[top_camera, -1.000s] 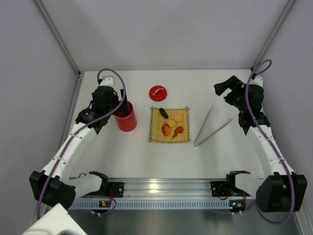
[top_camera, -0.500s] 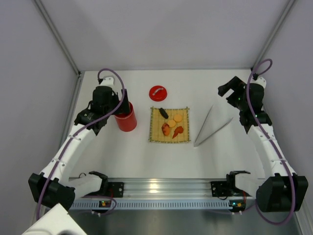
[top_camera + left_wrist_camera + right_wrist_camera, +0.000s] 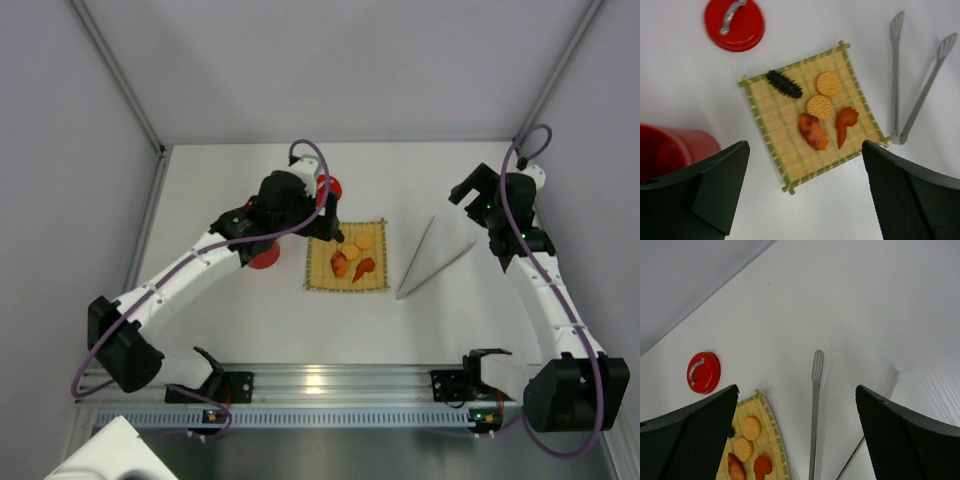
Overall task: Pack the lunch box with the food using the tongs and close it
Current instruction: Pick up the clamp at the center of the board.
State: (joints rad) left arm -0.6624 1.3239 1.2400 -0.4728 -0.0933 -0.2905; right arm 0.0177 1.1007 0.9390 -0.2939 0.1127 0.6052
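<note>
Where the left fingers (image 3: 715, 195) hang over the 5 food pieces (image 3: 812, 131) on the mat (image 3: 777, 125), I see them spread and empty. The right fingers (image 3: 690, 440), equally spread, hang near the tongs (image 3: 815, 405). The open box (image 3: 670, 150), seemingly empty, stands beside the mat, its lid (image 3: 734, 23) apart on the tabletop (image 3: 690, 90).

text: none readable | labels: none (lid, mat plain)

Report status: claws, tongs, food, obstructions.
Left claw open over mat. Right claw open near tongs, untouched. Food on mat; lunch box open, lid off. Nothing on tongs.
</note>
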